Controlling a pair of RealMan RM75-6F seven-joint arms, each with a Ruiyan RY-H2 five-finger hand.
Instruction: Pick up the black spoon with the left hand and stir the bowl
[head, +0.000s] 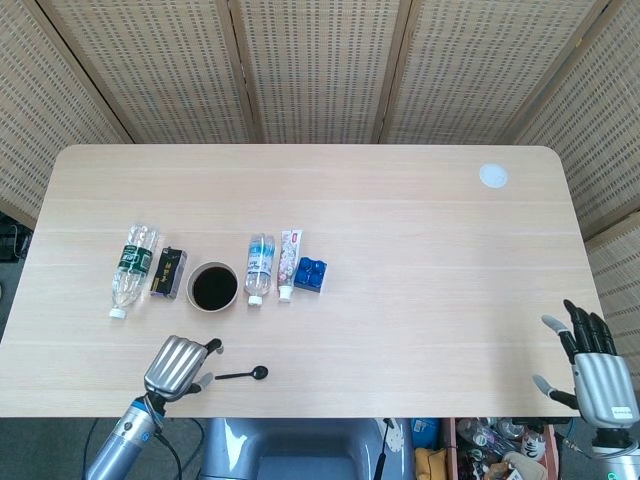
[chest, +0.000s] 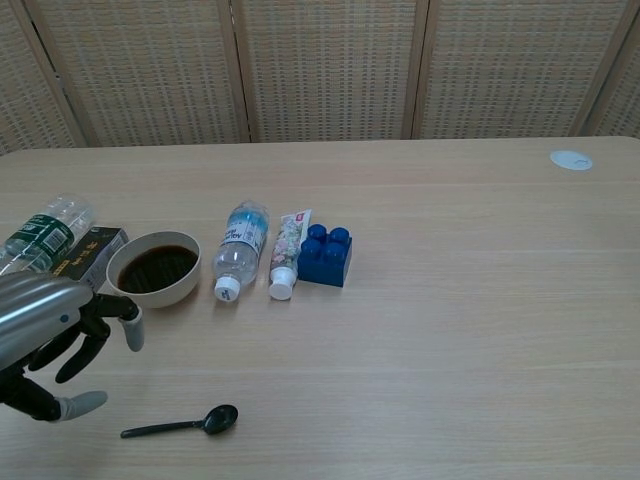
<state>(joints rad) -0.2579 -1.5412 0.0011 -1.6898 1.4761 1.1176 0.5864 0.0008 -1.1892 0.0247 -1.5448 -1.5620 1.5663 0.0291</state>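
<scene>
Reaching for the black spoon (chest: 183, 425) is the step in hand, I'd say, and it isn't grabbed yet. Nearest the robot, the left hand (chest: 45, 335) hangs at the near-left edge of the desk (head: 420, 250) with its fingers loosely spread and nothing in them, just beside the tip of the spoon's handle. The spoon lies flat near the front edge, handle toward that hand, scoop pointing the other way. It's thin and lies low on the wood, so my guess is a pinch on the handle works better than a full wrap, and coming down too hard could just skid it away. A bit further back sits the bowl (chest: 154, 267), upright with dark liquid in it, so the lift should keep the scoop end free for dipping. It's squeezed between a small dark box (chest: 88, 262) and a water bottle (chest: 239, 249) lying down, so stir gently. The right hand (head: 592, 370) is well apart at the far right edge, fingers apart, holding nothing.
</scene>
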